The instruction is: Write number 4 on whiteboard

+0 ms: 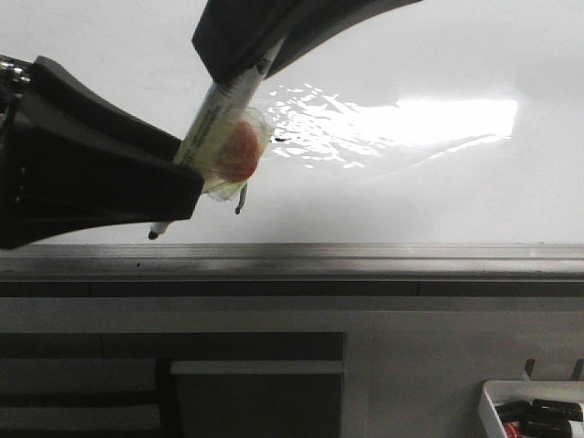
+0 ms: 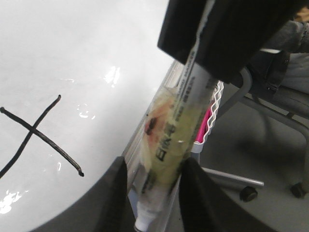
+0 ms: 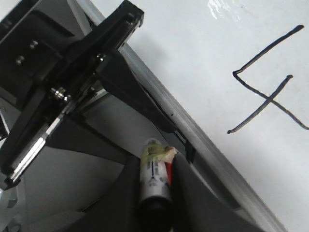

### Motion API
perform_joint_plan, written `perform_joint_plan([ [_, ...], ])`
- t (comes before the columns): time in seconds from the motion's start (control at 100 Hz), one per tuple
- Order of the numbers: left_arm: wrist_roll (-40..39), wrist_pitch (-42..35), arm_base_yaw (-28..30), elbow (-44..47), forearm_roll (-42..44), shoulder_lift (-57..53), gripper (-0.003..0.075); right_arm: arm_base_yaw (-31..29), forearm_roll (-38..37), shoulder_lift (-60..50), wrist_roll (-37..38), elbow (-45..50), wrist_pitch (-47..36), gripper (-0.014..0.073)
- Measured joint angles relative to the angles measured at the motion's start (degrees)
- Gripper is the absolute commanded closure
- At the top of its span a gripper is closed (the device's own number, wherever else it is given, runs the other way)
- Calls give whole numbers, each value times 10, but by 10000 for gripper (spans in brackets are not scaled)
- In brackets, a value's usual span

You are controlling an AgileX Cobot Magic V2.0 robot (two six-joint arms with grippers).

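Observation:
The whiteboard (image 1: 429,196) is glossy white with rippled glare and a grey edge rail (image 1: 365,260). A black hand-drawn number 4 (image 3: 264,99) is on it. It shows in part in the left wrist view (image 2: 34,133). In the front view only a short stroke (image 1: 241,201) shows. A white marker (image 1: 219,123) wrapped in yellowish tape hangs slanted over the board's near edge, tip down. My left gripper (image 1: 187,178) is shut on its lower part (image 2: 171,140). My right gripper (image 1: 239,68) is shut on its upper end (image 3: 153,174).
A small white tray (image 1: 497,401) with dark items stands at the front right, below the board. Dark panels (image 1: 255,401) lie under the rail. A pink and white basket (image 2: 212,121) and chair legs with castors (image 2: 248,193) are off the board's side.

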Motion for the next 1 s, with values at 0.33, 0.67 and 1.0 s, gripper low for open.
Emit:
perform_joint_plan([
  [0.33, 15, -6, -2, 0, 12, 0, 741, 0, 2, 0, 0, -1, -6, 655],
  [0.67, 14, -11, -2, 0, 11, 0, 741, 0, 6, 0, 0, -1, -26, 335],
  [1.0, -22, 43, -2, 0, -107, 0, 741, -24, -3, -9, 0, -46, -93, 49],
])
